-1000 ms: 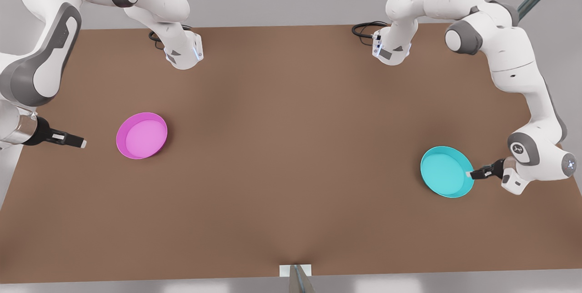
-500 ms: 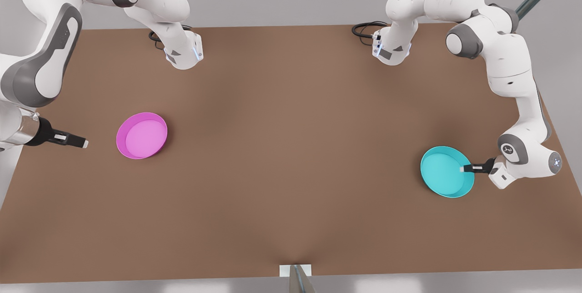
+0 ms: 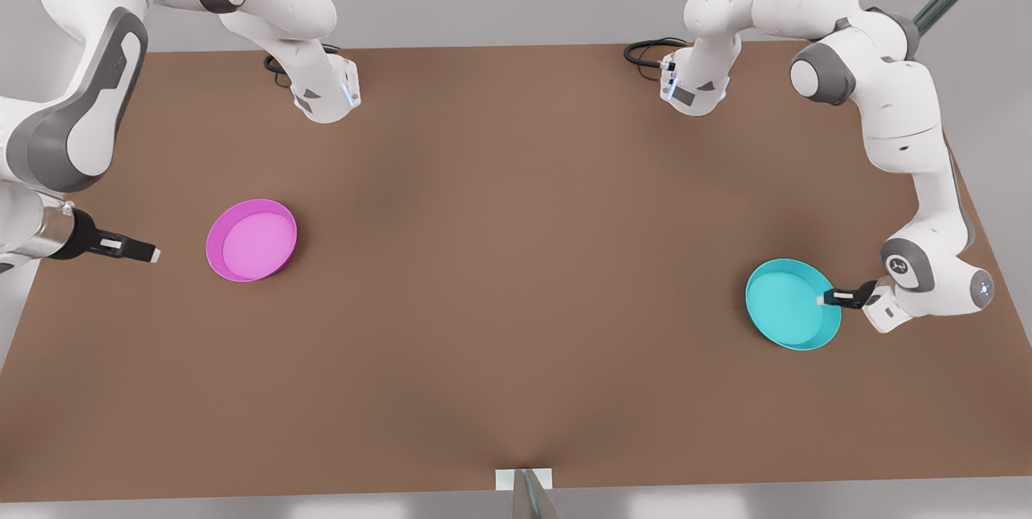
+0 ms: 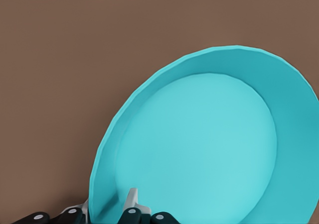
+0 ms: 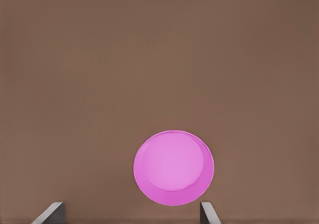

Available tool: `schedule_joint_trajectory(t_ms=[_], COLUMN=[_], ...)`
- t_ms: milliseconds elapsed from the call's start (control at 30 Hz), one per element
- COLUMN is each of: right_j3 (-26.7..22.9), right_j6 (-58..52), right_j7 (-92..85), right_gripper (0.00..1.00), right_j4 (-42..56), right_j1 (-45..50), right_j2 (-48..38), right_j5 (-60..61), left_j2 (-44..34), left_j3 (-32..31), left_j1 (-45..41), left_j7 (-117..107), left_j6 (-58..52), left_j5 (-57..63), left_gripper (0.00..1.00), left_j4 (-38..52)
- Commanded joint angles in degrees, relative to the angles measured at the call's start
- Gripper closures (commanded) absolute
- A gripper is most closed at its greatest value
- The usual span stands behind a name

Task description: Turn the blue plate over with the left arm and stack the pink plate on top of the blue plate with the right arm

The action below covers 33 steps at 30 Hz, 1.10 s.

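The brown worktop [image 3: 516, 261] carries both plates, well apart. The left arm [image 3: 911, 124], on the front view's right, arches out from its base at the far edge, then bends down and back inward, its wrist low beside the blue plate. The right arm [image 3: 81, 100], on the front view's left, folds down the worktop's side edge, its forearm lying nearly level and pointing at the pink plate.

The blue plate [image 3: 790, 305] lies open side up near the front view's right edge. The pink plate [image 3: 251, 240] lies open side up toward the front view's left.

The left gripper [image 3: 824, 299] sits at the blue plate's rim; in the left wrist view its jaws straddle the rim wall, one finger [image 4: 130, 200] inside and one outside, still open around it. The right gripper [image 3: 151, 255] hovers near the pink plate without touching, jaws spread wide with nothing between them.
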Motion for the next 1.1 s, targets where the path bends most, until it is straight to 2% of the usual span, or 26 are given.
schedule_joint_trajectory(t_ms=[0,100,333,567,633,700,767,833,867,967,1000,1067], right_j3=[-0.02,-0.02,-0.02,-0.02,-0.02,-0.02,-0.02,-0.02,-0.02,-0.02,-0.02,-0.02], right_j6=[-0.2,-0.2,-0.2,-0.29,-0.29,-0.29,-0.29,-0.29,-0.29,-0.29,-0.29,-0.29], right_j7=[-0.07,-0.07,-0.07,-0.07,-0.07,-0.07,-0.07,-0.07,-0.07,-0.07,-0.07,-0.07], right_gripper=[0.0,0.0,0.0,0.0,0.0,0.0,0.0,0.0,0.0,0.0,0.0,0.0], right_j4=[-0.03,-0.03,-0.03,-0.03,-0.03,-0.03,-0.03,-0.03,-0.03,-0.03,-0.03,-0.03], right_j1=[0.01,-0.08,0.01,0.01,0.01,0.01,0.01,0.01,0.01,0.01,0.01,0.01], right_j2=[-0.08,-0.08,-0.08,-0.08,-0.08,0.01,-0.08,-0.08,-0.08,-0.07,0.01,0.01], right_j5=[0.03,-0.06,-0.06,-0.06,0.03,-0.06,0.03,0.03,-0.06,0.03,0.03,0.03], left_j2=[-0.05,-0.13,-2.33,-11.12,-16.39,-21.57,-22.02,-20.61,-19.74,-14.47,-10.95,-8.57], left_j3=[0.0,-0.09,-0.44,-0.26,-0.09,-0.26,-0.18,-0.79,1.66,26.07,30.14,30.5], left_j1=[0.0,0.0,-0.62,-9.05,-17.66,-24.6,-33.66,-38.4,-42.53,-67.64,-73.73,-78.13], left_j7=[3.83,2.43,-3.72,-18.4,-30.34,-44.85,-60.67,-70.35,-72.54,-84.46,-90.64,-104.08], left_j6=[0.09,0.09,-0.09,-1.49,-1.58,-5.18,-5.62,-11.07,-7.48,-0.62,-0.7,-1.23], left_j5=[0.01,0.01,0.27,4.93,13.18,15.56,26.8,37.27,39.29,42.8,45.44,52.04], left_gripper=[0.59,0.78,0.79,0.79,0.79,0.79,0.79,0.79,0.79,0.79,0.79,0.79], left_j4=[0.02,0.28,0.29,0.46,0.37,1.25,3.71,9.86,9.87,8.81,7.93,8.55])
